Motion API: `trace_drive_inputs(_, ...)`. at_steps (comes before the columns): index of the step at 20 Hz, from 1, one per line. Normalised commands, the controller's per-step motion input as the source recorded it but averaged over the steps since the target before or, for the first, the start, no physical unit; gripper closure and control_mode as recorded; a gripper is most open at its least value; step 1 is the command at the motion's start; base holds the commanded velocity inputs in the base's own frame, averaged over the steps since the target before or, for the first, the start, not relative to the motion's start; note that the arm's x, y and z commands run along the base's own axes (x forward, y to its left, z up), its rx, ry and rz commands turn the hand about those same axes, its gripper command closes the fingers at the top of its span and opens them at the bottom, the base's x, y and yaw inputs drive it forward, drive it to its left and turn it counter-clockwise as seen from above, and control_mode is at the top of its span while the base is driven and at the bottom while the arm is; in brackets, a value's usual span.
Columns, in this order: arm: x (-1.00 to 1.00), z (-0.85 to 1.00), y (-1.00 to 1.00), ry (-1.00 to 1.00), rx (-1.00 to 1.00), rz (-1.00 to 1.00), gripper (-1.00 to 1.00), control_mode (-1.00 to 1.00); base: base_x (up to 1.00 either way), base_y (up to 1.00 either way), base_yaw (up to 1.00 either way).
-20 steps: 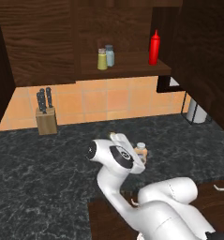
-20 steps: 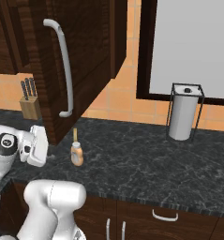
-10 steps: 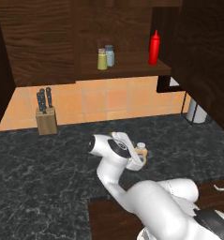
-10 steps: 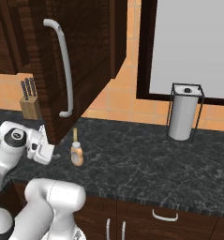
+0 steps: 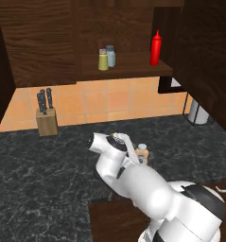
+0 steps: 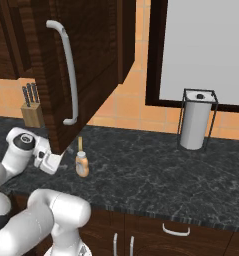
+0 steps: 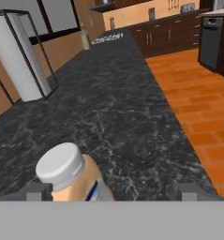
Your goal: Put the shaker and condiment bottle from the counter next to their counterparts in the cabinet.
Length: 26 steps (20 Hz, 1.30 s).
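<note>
1. No lettering, brand, number or sign is showing legibly anywhere in these views.
2. The condiment bottle (image 7: 73,180), sitting just in front of the gripper (image 7: 112,191) and nearer one fingertip, is carrying a whitish band with a blue mark on it, too blurred to read as text.

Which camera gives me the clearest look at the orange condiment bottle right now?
The hand view: the condiment bottle is close up, grey cap and orange body clear, standing between the fingertips of the open gripper. The right base view shows it whole but small on the counter. In the left base view the arm hides its lower part.
</note>
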Motion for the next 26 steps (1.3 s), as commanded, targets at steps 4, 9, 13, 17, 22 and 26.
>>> trace_drive_inputs(4,0.30,-0.21,0.00,0.03,0.00,-0.14,-1.00,-1.00,0.00,0.00,0.00)
trace_drive_inputs(9,0.26,-0.14,0.09,0.01,0.00,-0.09,-1.00,-1.00,0.00,0.00,0.00)
trace_drive_inputs(13,0.22,-0.18,0.05,0.00,0.00,-0.05,-1.00,-1.00,0.00,0.00,0.00)
trace_drive_inputs(17,0.32,-0.29,0.00,0.01,0.00,-0.04,-1.00,-1.00,0.00,0.00,0.00)
trace_drive_inputs(22,0.02,-0.13,0.00,0.00,0.00,-0.01,-1.00,-1.00,0.00,0.00,0.00)
trace_drive_inputs(26,0.00,-0.16,-0.08,0.06,0.01,-0.04,-1.00,-1.00,0.00,0.00,0.00)
